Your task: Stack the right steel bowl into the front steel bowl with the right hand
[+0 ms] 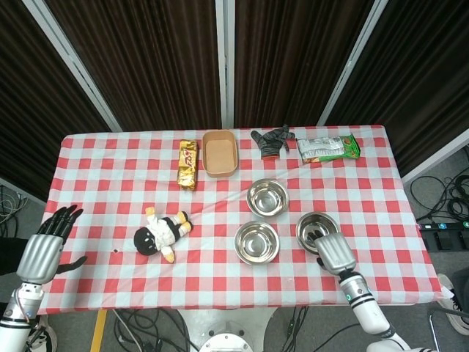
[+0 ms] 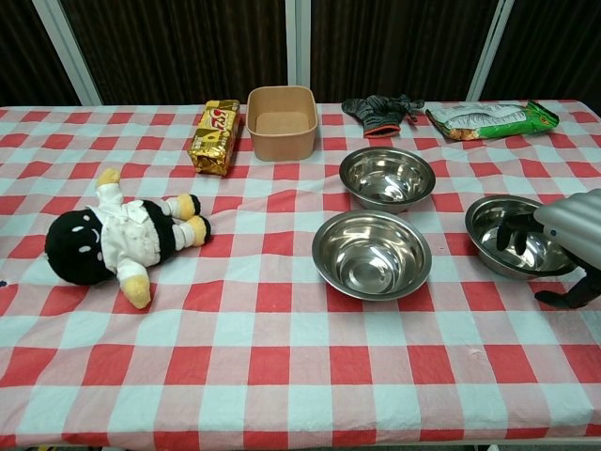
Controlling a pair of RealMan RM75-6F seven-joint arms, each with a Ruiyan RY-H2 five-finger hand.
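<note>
Three steel bowls stand on the checked tablecloth. The right bowl [image 1: 312, 225] [image 2: 500, 228] sits beside the front bowl [image 1: 256, 243] [image 2: 372, 255], and a third bowl [image 1: 267, 196] [image 2: 386, 177] lies behind them. My right hand [image 1: 335, 253] [image 2: 574, 229] hangs over the near right rim of the right bowl. Its dark fingers [image 2: 512, 231] dip inside the bowl while the thumb [image 2: 564, 295] stays outside, just in front of the rim. The bowl still rests on the table. My left hand [image 1: 44, 248] hovers open off the table's left front corner, holding nothing.
A black and white plush doll [image 1: 161, 235] [image 2: 108, 240] lies left of the bowls. Along the back are a gold snack pack [image 1: 187, 163], a tan container [image 1: 220, 153], a black glove [image 1: 271, 139] and a green packet [image 1: 327, 148].
</note>
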